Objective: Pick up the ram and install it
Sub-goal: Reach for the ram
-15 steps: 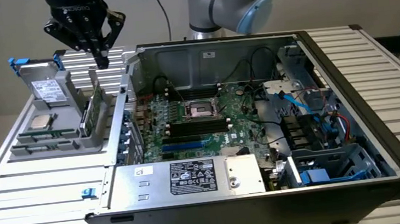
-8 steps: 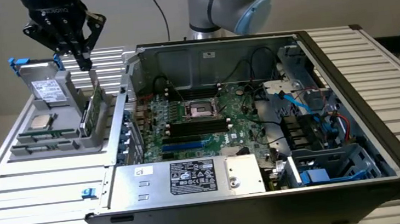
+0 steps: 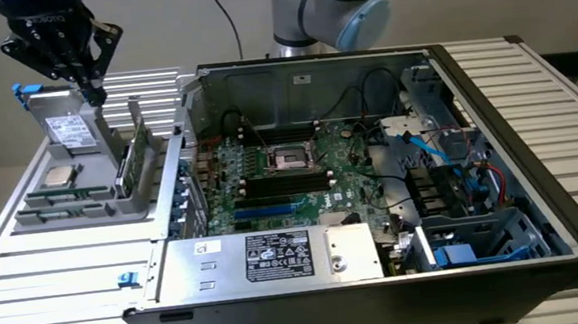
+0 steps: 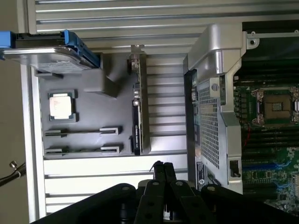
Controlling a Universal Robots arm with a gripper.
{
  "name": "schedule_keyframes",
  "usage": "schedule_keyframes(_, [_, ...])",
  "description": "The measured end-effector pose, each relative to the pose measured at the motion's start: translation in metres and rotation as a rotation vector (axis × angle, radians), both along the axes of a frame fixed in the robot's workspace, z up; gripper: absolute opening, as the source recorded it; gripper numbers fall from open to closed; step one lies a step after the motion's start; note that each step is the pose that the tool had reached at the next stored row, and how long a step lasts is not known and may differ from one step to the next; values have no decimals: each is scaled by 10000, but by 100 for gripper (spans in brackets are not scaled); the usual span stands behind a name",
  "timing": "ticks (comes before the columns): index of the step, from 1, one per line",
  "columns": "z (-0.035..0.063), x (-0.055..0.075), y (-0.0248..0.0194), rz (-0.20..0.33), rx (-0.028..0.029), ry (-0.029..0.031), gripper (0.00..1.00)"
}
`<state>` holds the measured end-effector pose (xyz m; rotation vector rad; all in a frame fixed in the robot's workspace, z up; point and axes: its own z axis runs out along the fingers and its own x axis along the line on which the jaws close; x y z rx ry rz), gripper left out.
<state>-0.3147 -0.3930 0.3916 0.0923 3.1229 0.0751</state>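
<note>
My gripper is clenched on nothing. It hangs high over the back of a grey tray, beside an upright hard drive.

The ram is a thin green stick set on edge in a clipped slot near the tray's front, beyond a square silver processor. In the exterior view it lies down from my fingertips and toward the camera, slightly to that view's left and well apart. Its long axis runs across that view.

The tray looks like matte moulded plastic. To the exterior view's right is an open black metal case with a green motherboard inside.
</note>
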Motion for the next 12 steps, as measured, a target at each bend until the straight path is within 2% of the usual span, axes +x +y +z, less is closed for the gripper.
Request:
schedule_keyframes(6, [-6,-270,0,13,-1,32,11])
schedule_keyframes(12, [-15,-540,0,17,-1,35,11])
